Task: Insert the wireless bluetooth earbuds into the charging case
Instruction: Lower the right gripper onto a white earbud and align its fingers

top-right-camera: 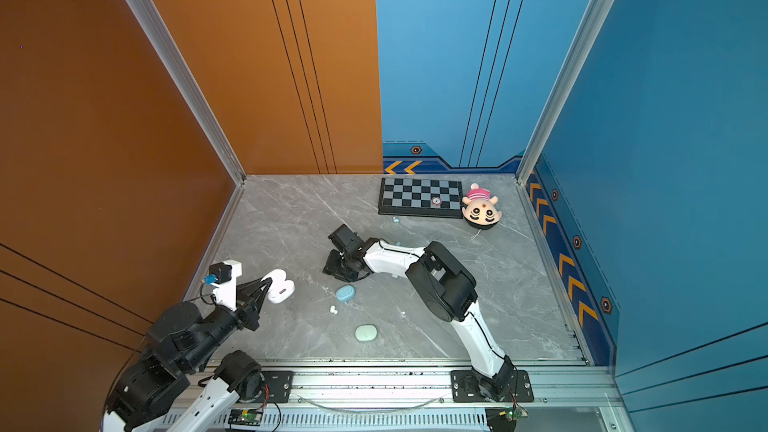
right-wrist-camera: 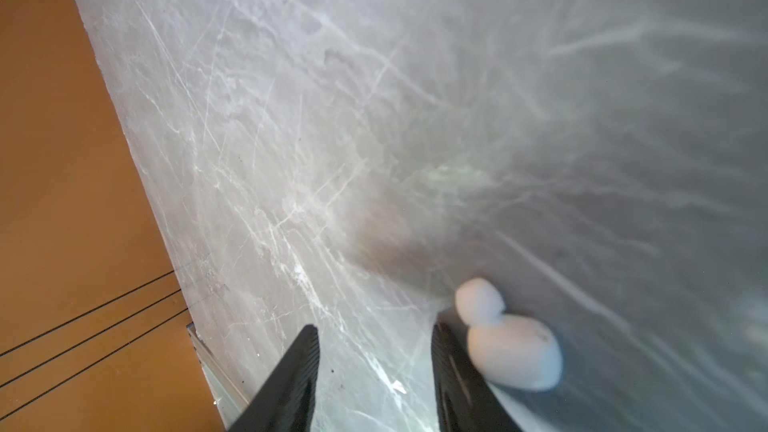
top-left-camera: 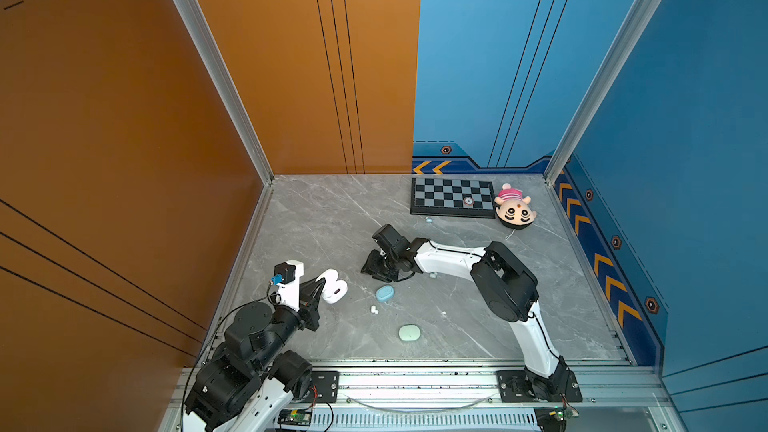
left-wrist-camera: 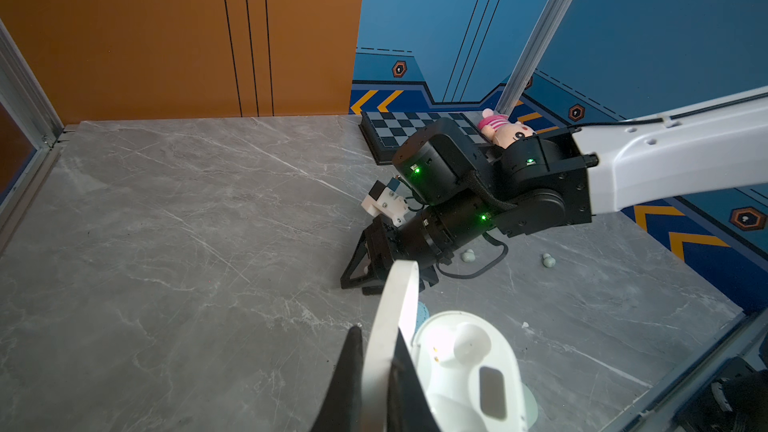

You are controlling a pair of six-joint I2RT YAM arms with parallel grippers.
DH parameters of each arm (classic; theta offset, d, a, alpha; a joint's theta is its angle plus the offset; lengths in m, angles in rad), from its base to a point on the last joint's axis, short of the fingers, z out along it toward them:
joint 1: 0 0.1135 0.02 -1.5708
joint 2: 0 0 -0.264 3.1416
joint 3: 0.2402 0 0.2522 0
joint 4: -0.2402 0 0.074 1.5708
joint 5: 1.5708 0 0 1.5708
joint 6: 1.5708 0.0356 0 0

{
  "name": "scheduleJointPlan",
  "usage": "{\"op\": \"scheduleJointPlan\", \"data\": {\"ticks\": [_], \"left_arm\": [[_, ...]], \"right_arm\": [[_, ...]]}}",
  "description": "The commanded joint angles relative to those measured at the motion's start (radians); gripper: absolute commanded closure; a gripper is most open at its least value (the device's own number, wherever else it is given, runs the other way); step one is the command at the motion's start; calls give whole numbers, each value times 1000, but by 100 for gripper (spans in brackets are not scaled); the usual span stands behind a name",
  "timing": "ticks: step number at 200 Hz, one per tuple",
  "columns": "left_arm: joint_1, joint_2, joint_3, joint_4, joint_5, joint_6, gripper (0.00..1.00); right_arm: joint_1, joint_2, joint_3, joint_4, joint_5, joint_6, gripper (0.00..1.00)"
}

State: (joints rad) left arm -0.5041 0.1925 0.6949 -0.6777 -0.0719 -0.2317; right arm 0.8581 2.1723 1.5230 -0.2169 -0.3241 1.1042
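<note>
- On the grey marble surface (top-left-camera: 316, 222), the right gripper (right-wrist-camera: 374, 328) stood with its jaws apart and nothing between them. A white earbud (right-wrist-camera: 513, 347) lay outside the gap, against the outer face of one finger.
- The bud's long axis ran roughly along that finger, its small tip lobe pointing the way the fingertips pointed. On that showing, the gripper would need to shift sideways to bracket it.
- The left gripper (left-wrist-camera: 377, 338) was clamped on the raised lid (left-wrist-camera: 397, 297) of the open white charging case (left-wrist-camera: 465, 367), leaving the right arm both nearer the bud and free. In both top views the case sat to the left of the right gripper, near but apart.
- Cases, three: the white one, a shut pale blue case (top-left-camera: 385, 293) and a shut mint case (top-left-camera: 409, 332).
- Buds, at least five:
  - the white one at the gripper;
  - a second white bud (top-left-camera: 374, 310) between the cases, too small to tell whether it was one or two;
  - a pale bud (left-wrist-camera: 467, 256) and a second pale bud (left-wrist-camera: 548, 260) under the right arm;
  - a pale blue bud (top-left-camera: 428, 220) beside the chessboard (top-left-camera: 451, 197).
- Whether a bud already sat in the white case could not be told.
</note>
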Motion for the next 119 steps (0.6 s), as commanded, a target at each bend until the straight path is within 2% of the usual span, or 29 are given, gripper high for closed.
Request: {"op": "scheduleJointPlan", "data": {"ticks": [1,31,81,119], "left_arm": [[7,-5,16,7,-16,2,100],[6,-5,17,8,-15,2,100],[5,-1,14,7,-12,0,100],[6,3,14,7,-12,0,100]], "right_arm": [[-37,-19,-30,-85,79,-53,53],[-62,-21,-16,-102,83,-91,53],[-77,-39,44,-197,119,-225,52],[-96,-78,57,-254,143,-317,45]]}}
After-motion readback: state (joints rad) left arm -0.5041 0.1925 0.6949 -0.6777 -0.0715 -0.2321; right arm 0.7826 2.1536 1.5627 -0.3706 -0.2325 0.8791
